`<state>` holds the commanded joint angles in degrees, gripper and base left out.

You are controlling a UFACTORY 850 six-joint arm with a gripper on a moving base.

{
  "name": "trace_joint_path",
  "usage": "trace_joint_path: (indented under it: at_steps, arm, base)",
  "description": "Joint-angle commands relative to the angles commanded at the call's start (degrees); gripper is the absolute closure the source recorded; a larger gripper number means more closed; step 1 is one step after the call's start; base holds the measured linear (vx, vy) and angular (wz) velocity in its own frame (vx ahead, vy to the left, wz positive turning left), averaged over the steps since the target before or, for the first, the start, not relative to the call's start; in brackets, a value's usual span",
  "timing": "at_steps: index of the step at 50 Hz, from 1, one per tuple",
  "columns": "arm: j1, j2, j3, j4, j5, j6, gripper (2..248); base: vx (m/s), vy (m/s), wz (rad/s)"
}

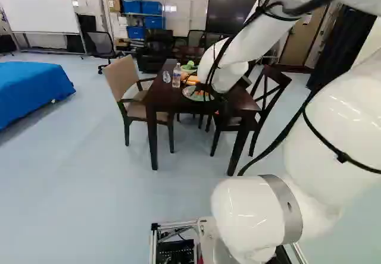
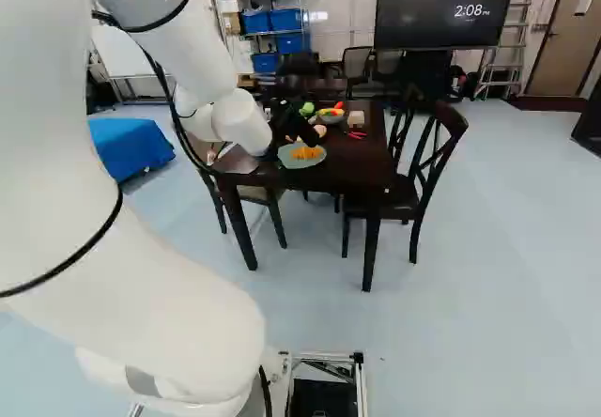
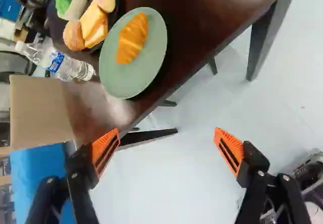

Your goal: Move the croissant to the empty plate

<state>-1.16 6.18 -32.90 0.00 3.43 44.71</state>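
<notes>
In the right base view my gripper [image 2: 293, 124] hangs over the dark table, its fingertips hard to make out. In the wrist view the gripper [image 3: 168, 151] is open with nothing between its orange pads, and the floor shows beyond the gap. The croissant [image 3: 132, 39] lies on a green plate [image 3: 115, 81] near the table's edge, ahead of the fingers and apart from them. The same croissant [image 2: 306, 153] shows on its plate in the right base view. An empty plate cannot be made out in any view.
Beside the plate are a dark dish of bread pieces [image 3: 94, 24] and a water bottle [image 3: 63, 65]. A bowl of colourful items [image 2: 331, 115] stands farther back on the table [image 2: 352, 163]. Chairs surround it, including a beige one [image 1: 121, 77] and a dark one [image 2: 427, 177].
</notes>
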Motion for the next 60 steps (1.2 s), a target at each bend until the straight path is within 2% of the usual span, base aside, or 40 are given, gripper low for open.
trace_joint_path:
  at_steps: [19, 30, 40, 60]
  arm:
    - [0.34, 2.91, 8.25, 0.00, 13.78, -13.23, 3]
    - [0.51, 4.30, 12.22, 0.00, 20.40, -19.59, 3]
    - [0.65, 5.48, 15.56, 0.00, 25.98, -24.94, 3]
    - [0.87, 7.36, 20.90, 0.00, 34.89, -33.50, 3]
  base:
    - [0.000, 0.000, 0.000]
    - [0.000, 0.000, 0.000]
    - [0.000, 0.000, 0.000]
    - [0.000, 0.000, 0.000]
